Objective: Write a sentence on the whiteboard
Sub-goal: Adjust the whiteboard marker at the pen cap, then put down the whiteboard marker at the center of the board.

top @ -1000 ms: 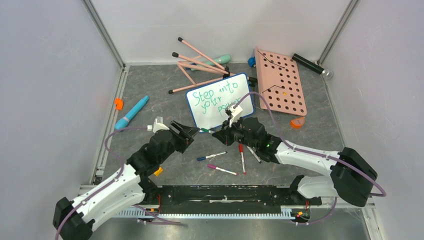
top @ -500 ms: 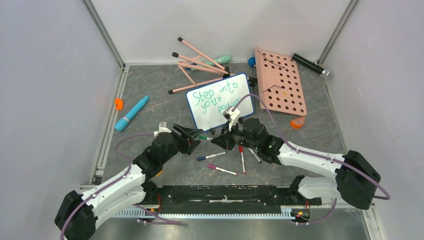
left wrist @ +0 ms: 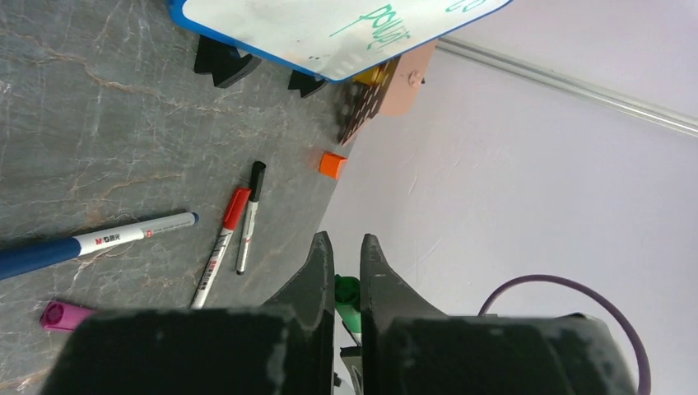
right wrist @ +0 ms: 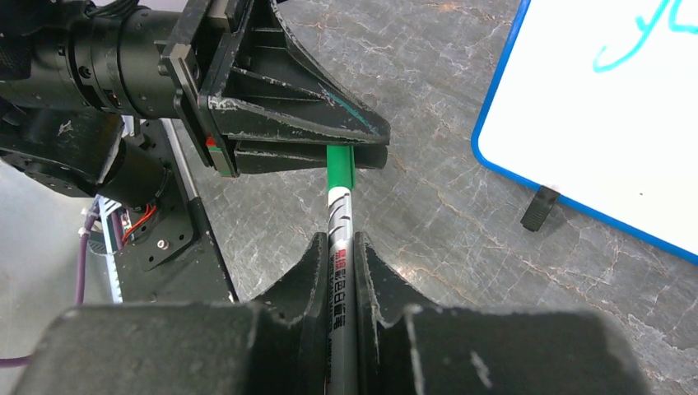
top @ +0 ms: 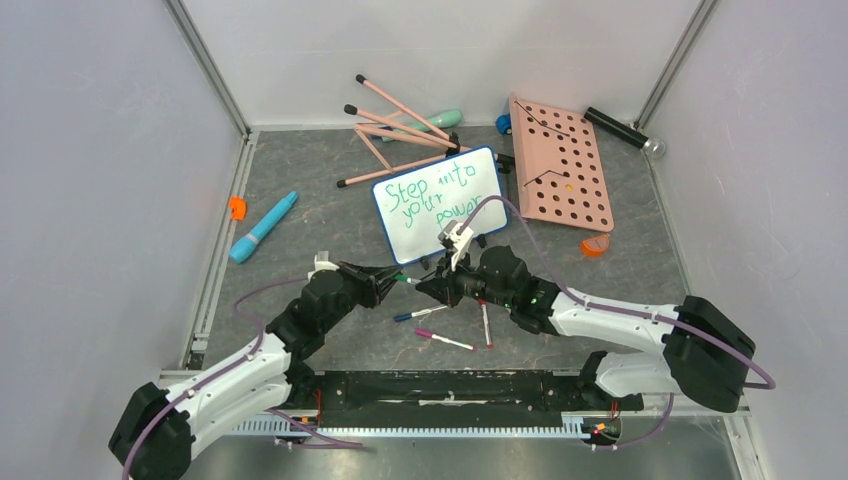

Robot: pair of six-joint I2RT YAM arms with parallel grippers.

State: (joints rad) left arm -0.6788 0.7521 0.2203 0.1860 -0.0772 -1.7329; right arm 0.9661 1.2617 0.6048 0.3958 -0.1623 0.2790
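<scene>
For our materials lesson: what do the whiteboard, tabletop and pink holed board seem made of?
Whiteboard: glossy white coated panel, sheen visible, in a blue, probably plastic, frame. Tabletop: grey, matt, veined like marble, likely a printed laminate. Pink holed board: matt, evenly coloured, probably plastic or painted wood.

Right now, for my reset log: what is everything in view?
whiteboard: one, blue-framed, centre
sentence: one, green, on whiteboard
green marker: one, between both grippers
loose markers: four, blue, red, black, pink, front
pegboard: one, pink, right
sticks: about five, pink, back
pen-shaped tool: one, blue, left
orange pieces: two, left, right
cylinder: one, black, back right
teal object: one, behind sticks
blue item: one, by pegboard
left gripper: black, gripping green marker
right gripper: black, gripping green marker
</scene>
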